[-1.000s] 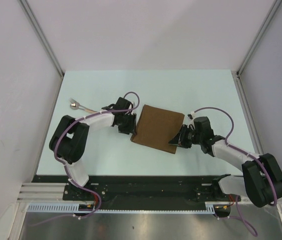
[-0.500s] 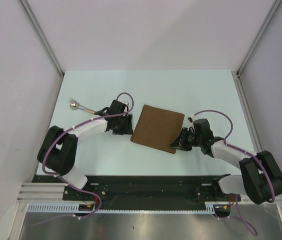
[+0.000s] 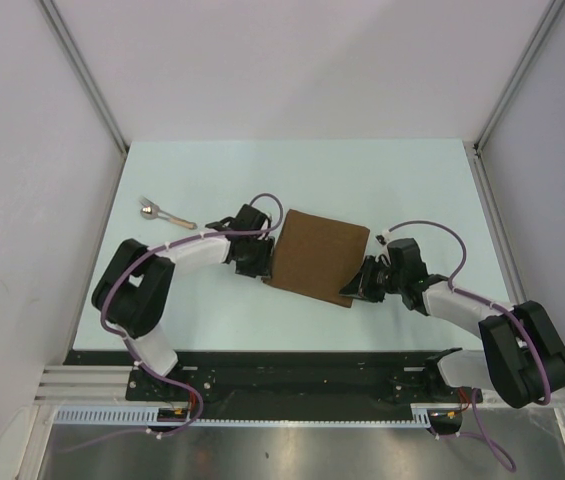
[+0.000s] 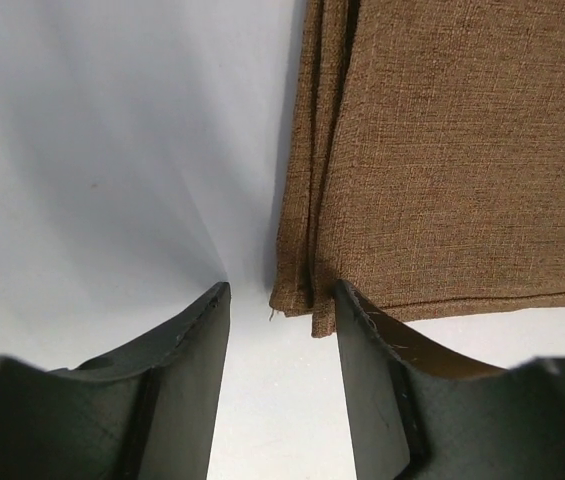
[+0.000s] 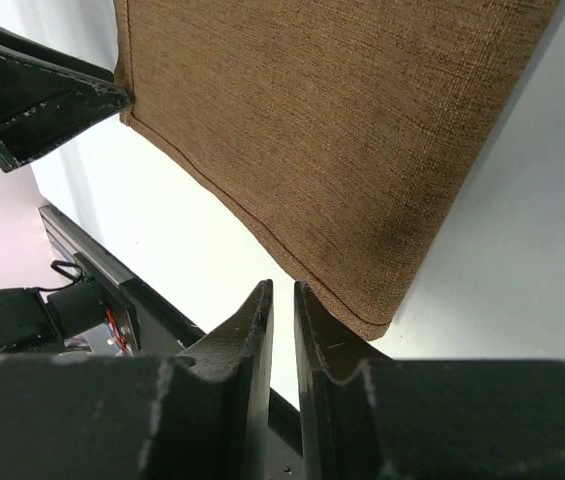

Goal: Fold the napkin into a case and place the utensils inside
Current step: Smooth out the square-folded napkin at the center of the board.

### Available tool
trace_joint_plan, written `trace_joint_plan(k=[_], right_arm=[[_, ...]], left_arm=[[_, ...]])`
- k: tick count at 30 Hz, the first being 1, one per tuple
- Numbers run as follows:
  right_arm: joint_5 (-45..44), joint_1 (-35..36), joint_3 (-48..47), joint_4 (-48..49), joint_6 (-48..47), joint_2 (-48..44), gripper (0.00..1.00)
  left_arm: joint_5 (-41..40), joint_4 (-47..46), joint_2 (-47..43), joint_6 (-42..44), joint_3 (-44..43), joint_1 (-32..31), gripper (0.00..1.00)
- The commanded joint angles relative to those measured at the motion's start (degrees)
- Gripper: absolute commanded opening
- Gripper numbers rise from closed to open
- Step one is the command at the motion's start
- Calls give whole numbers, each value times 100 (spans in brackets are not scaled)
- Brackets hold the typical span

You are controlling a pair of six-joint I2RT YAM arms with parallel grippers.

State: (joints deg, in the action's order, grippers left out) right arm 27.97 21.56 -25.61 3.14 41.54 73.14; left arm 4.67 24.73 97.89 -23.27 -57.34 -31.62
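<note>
Brown woven napkin (image 3: 317, 255) lies flat on the white table (image 3: 412, 180), between the two pincers. From above it looks near-square, so we see no clear long axis. It is turned slightly, with its far-right corner a bit nearer us than its far-left one.

The left gripper (image 3: 260, 260) sits at the napkin's left edge with its jaws apart and nothing clamped. In the left wrist view the near-left corner of the napkin (image 4: 442, 150) lies right at the gap of the left gripper (image 4: 280, 300). The cloth spreads ahead on the right finger's side, and stacked layers show along that edge.

The right gripper (image 3: 355, 285) is at the near-right corner. In the right wrist view its jaws (image 5: 282, 290) are almost together, leaving a thin slit with no cloth seen in it. The napkin's hem (image 5: 322, 130) runs just ahead of the tips.

Two utensils (image 3: 167, 216), a fork and a spoon, lie together well apart from the left gripper, on the side away from the napkin. Their handles point toward that pincer and their silver heads point away.
</note>
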Motion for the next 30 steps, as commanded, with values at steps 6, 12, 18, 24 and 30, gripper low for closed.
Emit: trace_joint_plan(k=[6, 12, 18, 24, 30], right_arm=[[95, 15, 38, 179, -5, -90, 17], [7, 59, 29, 161, 12, -55, 17], [-124, 304, -23, 301, 109, 182, 16], [-274, 472, -24, 591, 205, 586, 12], [-415, 192, 222, 705, 21, 903, 11]], left_arm=[[-449, 137, 187, 288, -251, -319, 47], [-642, 216, 345, 358, -234, -389, 32], [-678, 225, 284, 349, -233, -389, 21], [-546, 225, 257, 358, -234, -372, 13], [-389, 172, 318, 375, -155, -232, 4]])
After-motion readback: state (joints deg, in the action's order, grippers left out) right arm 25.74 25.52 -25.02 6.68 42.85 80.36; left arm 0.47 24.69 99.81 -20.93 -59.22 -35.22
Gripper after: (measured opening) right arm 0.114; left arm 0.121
